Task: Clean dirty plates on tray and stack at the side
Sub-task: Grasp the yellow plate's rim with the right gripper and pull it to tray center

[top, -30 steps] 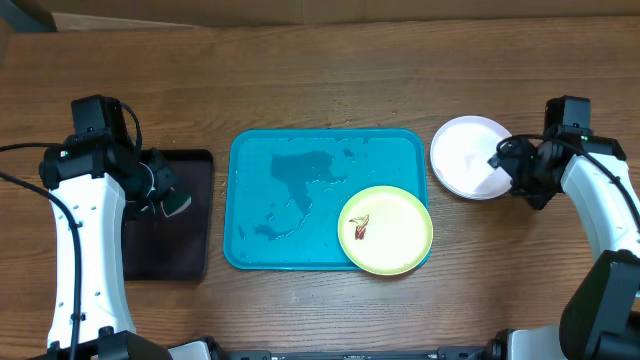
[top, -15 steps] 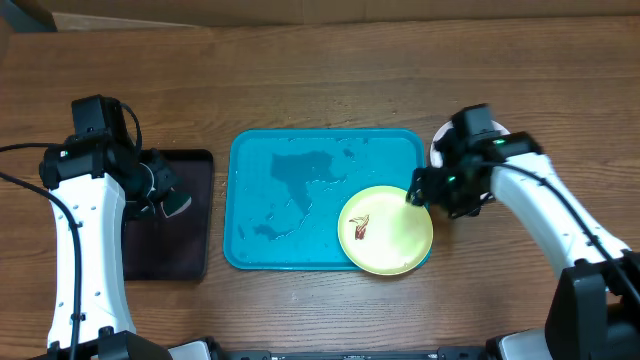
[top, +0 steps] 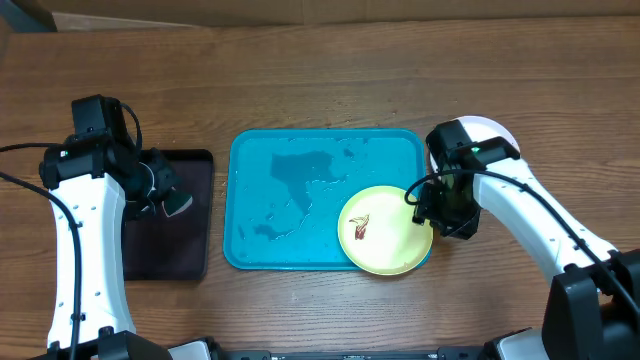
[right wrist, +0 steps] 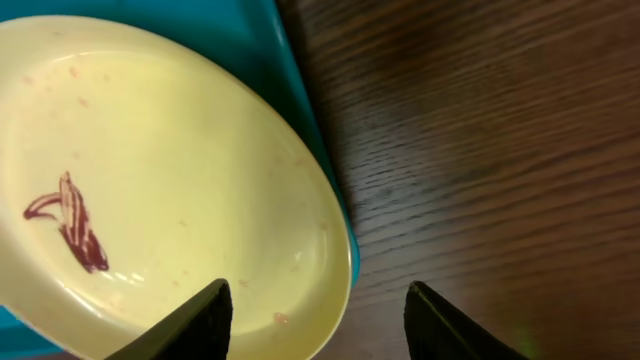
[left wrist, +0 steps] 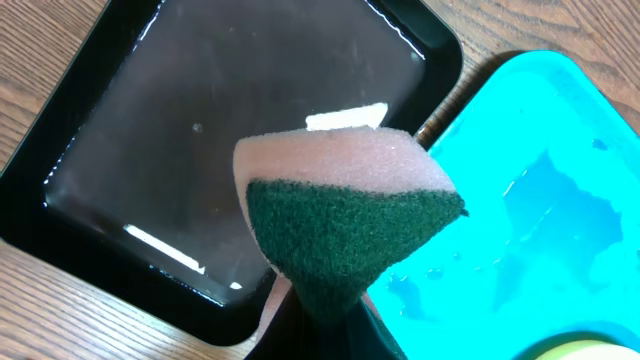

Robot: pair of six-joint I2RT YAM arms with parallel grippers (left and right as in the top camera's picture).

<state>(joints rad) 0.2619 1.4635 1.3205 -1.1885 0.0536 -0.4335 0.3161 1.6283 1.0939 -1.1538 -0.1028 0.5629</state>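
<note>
A yellow-green plate (top: 385, 230) with a brown smear lies in the front right corner of the turquoise tray (top: 300, 190); it also shows in the right wrist view (right wrist: 170, 170). My right gripper (top: 425, 203) is open, its fingers (right wrist: 315, 305) straddling the plate's right rim. A white plate (top: 490, 128) sits on the table right of the tray, mostly hidden by the right arm. My left gripper (top: 165, 195) is shut on a pink and green sponge (left wrist: 340, 215) over the dark tray's right edge. The pale blue plate is not in view.
A dark brown-black tray (top: 170, 245) holding water lies left of the turquoise tray and also shows in the left wrist view (left wrist: 150, 150). The turquoise tray (left wrist: 540, 200) is wet with puddles. Bare wooden table (right wrist: 500, 150) lies right of the tray.
My right arm has moved left from the white plate to the yellow-green plate's right rim. The left arm and sponge have not moved.
</note>
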